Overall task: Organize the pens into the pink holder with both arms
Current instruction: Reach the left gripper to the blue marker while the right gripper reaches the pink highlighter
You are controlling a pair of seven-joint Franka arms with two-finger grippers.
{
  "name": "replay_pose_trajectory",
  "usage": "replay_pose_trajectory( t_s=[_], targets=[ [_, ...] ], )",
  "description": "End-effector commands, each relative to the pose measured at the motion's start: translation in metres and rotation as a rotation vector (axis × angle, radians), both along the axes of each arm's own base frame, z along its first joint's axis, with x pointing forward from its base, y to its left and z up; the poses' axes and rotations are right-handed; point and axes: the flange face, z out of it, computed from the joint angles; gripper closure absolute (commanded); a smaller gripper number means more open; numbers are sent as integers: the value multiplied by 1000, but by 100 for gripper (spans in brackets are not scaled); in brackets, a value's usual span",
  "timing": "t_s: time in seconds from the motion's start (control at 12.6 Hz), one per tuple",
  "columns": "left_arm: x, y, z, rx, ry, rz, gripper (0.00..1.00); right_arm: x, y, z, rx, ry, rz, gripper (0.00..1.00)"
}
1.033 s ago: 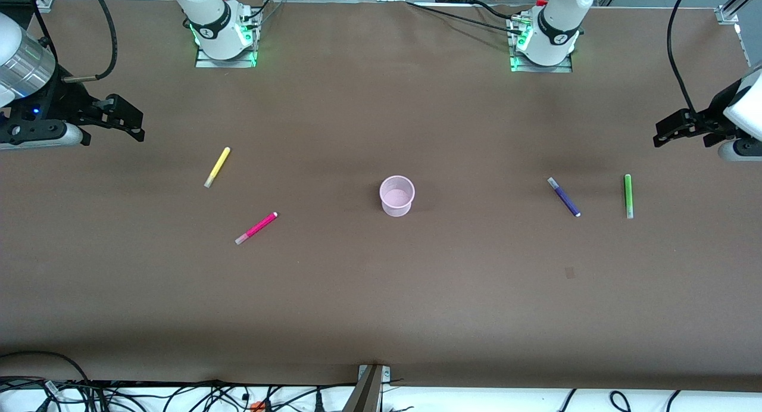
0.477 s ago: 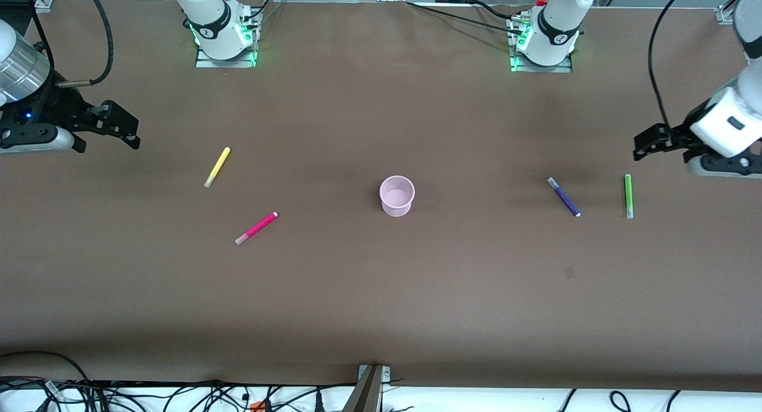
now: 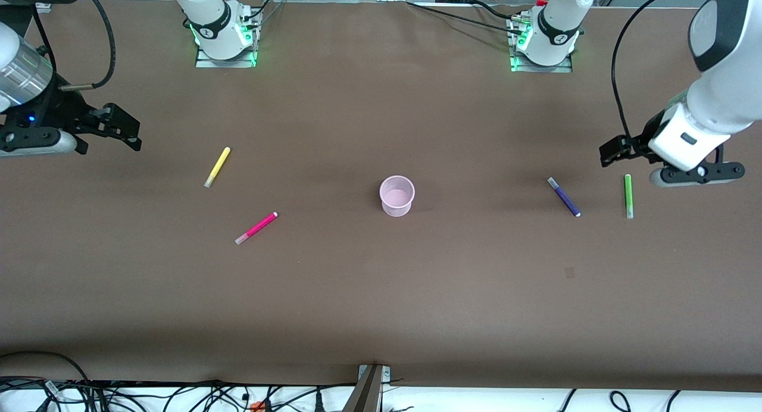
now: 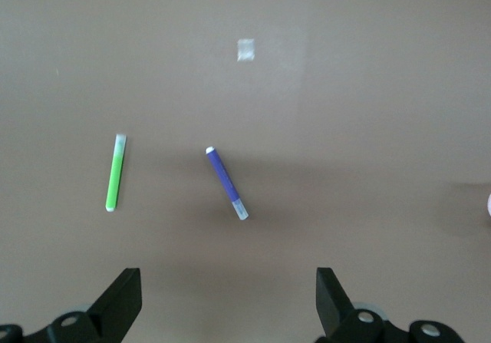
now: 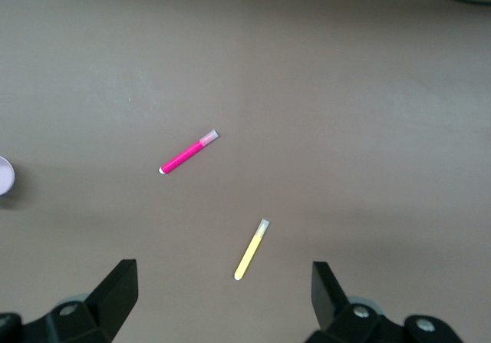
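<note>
The pink holder (image 3: 397, 195) stands upright at the table's middle. The yellow pen (image 3: 217, 167) and the magenta pen (image 3: 256, 227) lie toward the right arm's end, the purple pen (image 3: 564, 196) and the green pen (image 3: 627, 196) toward the left arm's end. My left gripper (image 3: 608, 150) is open and empty, up in the air beside the purple and green pens; its wrist view shows the green pen (image 4: 115, 173) and the purple pen (image 4: 227, 183). My right gripper (image 3: 130, 133) is open and empty, beside the yellow pen (image 5: 252, 249) and the magenta pen (image 5: 188, 153).
The arm bases (image 3: 225, 31) (image 3: 545, 36) stand along the table's edge farthest from the front camera. A small pale mark (image 3: 570, 272) lies on the brown table nearer the front camera than the purple pen. Cables (image 3: 178, 394) run along the nearest edge.
My left arm has swung in from the table's end toward the green and purple pens. My right gripper has barely shifted. The pens and the holder have not moved.
</note>
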Motion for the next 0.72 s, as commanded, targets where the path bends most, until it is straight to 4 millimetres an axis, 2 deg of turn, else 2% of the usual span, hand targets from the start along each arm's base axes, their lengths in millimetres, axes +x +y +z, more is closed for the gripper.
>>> replay_pose_trajectory(
  t_s=[0.0,0.08,0.16,0.24,0.32,0.48,0.64],
  targets=[
    [5,8,-43,32,74,140,0,6,1,-17,-24,28,20,0],
    [5,9,-60,39,101,166,0,7,4,-21,-28,40,43,0],
    [7,23,-76,26,123,212,0,3,5,-18,-27,57,54,0],
    [4,48,-93,-5,131,269,0,-1,8,-8,-23,44,77,0],
    [-2,55,-116,-15,113,287,0,-3,9,-1,-21,35,87,0],
    [-14,53,-161,-20,54,296,0,-6,19,-5,-24,63,104,0],
    [-22,51,-203,-27,-6,303,0,1,43,-37,-37,126,119,0]
  ],
)
